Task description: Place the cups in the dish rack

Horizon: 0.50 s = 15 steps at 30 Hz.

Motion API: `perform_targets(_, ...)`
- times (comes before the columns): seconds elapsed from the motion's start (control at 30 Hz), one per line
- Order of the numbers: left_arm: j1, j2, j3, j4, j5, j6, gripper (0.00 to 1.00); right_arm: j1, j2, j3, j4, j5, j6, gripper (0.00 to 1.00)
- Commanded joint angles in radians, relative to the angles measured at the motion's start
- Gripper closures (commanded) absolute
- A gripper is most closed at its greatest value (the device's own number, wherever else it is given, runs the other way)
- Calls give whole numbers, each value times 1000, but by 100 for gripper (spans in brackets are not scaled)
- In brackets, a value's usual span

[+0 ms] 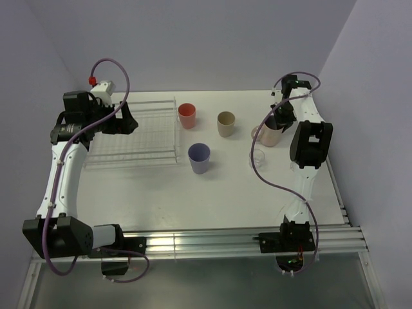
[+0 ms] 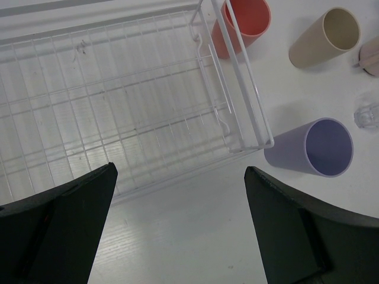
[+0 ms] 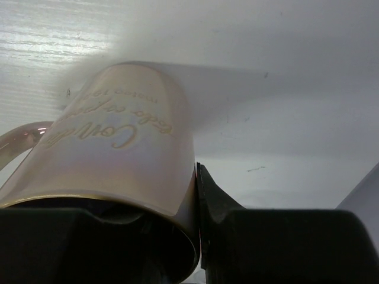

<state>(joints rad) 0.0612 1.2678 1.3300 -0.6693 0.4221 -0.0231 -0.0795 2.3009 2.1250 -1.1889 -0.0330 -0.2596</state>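
A flat white tabletop [image 1: 244, 193] lies under both the left pincer [image 2: 180, 177] and the right pincer [image 1: 275, 125]. It is matte, with faint lengthwise streaks and a few small dark scuffs close beneath the right pincer. Plain pale lavender-grey walls close it in: a back wall [image 1: 206, 38] beyond both pincers, a left side wall [image 1: 26, 77] outside the left pincer, and a right side wall [image 1: 380, 96] outside the right pincer. On the near side of both pincers, along the table's edge, run silvery slotted aluminium rails [image 1: 212, 239], catching a bright glare. Nearer than the rails lies a dull grey floor panel [image 1: 212, 283]. The light is soft and even, and shadows are faint.
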Motion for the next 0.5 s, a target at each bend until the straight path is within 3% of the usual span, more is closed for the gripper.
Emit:
perform_targets(0.0, -3, 1, 41, 36, 7, -11, 1, -5, -52, 7, -20, -31, 19, 100)
perform_targets(0.17, -4, 15, 69, 36, 1, -30, 1, -14, -142, 18, 47, -35, 72, 100)
perform_targets(0.47, -3, -21, 126, 138, 122, -115, 1, -22, -435, -33, 454, -37, 174, 100)
